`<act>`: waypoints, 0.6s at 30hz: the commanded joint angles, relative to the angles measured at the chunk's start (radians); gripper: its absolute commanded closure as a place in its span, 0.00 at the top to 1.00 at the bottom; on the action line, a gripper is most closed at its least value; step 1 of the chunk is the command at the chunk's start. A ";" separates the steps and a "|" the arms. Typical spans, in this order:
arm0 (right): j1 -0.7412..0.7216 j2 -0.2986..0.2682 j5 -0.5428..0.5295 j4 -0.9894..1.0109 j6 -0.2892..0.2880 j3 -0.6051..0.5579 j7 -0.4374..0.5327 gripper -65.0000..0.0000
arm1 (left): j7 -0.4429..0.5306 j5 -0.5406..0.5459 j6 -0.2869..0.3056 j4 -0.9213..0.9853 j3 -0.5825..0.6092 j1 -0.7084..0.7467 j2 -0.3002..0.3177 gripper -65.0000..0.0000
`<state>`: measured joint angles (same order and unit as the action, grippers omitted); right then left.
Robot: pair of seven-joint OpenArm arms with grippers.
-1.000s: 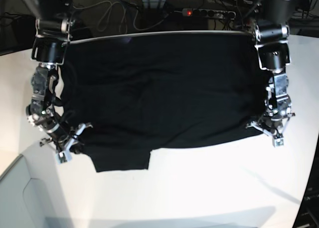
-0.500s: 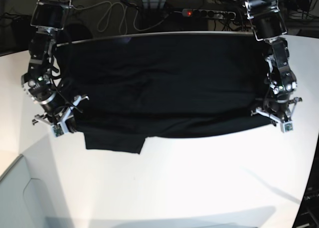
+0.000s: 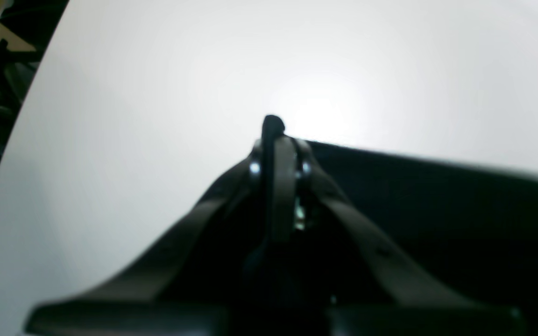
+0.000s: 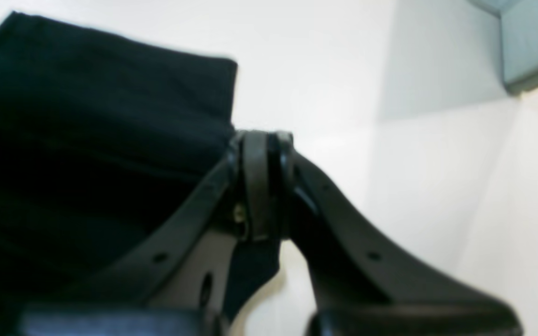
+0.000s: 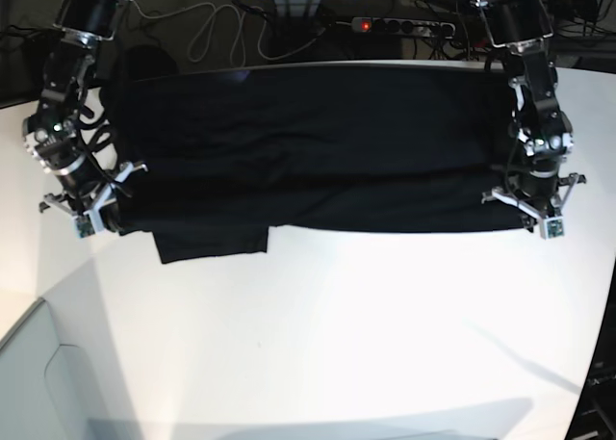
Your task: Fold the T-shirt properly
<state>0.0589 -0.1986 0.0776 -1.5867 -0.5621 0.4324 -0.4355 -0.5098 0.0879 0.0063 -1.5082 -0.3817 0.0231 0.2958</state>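
Pinching soft, matte black T-shirt (image 5: 318,156) cloth, your left gripper (image 5: 539,219) and right gripper (image 5: 91,214) clamp narrow at its long, wrinkled fold's ends.

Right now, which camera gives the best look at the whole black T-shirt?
The base view: the T-shirt spreads across the white table, a sleeve hanging out at its lower edge. The left wrist view catches only a dark edge, the right wrist view only a blurred sleeve.
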 commanded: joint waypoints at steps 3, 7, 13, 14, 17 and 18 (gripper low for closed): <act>0.015 -0.014 -0.009 -0.017 -0.020 0.007 0.023 0.00 | 0.021 -0.001 -0.006 -0.032 -0.036 0.024 0.004 0.00; 0.038 -0.012 -0.008 -0.011 -0.020 0.006 0.023 0.00 | 0.021 -0.001 -0.006 -0.032 -0.081 0.074 -0.022 0.00; 0.048 -0.012 -0.008 -0.011 -0.020 0.006 0.023 0.00 | 0.021 -0.001 -0.006 -0.030 -0.130 0.120 -0.051 0.00; 0.048 -0.012 -0.008 -0.011 -0.020 0.006 0.020 0.00 | 0.021 -0.001 -0.006 -0.030 -0.130 0.128 -0.051 0.00; 0.048 -0.012 -0.008 -0.011 -0.020 0.006 0.019 0.00 | 0.021 -0.001 -0.006 -0.047 -0.129 0.140 -0.051 0.10; 0.048 -0.012 -0.006 -0.011 -0.020 0.006 0.019 0.00 | 0.021 -0.001 -0.006 -0.058 -0.129 0.142 -0.053 0.16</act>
<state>0.1173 -0.1986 0.0784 -1.5822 -0.5667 0.4324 -0.4385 -0.5133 0.0914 0.0093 -1.5406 -0.5034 0.1722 0.2291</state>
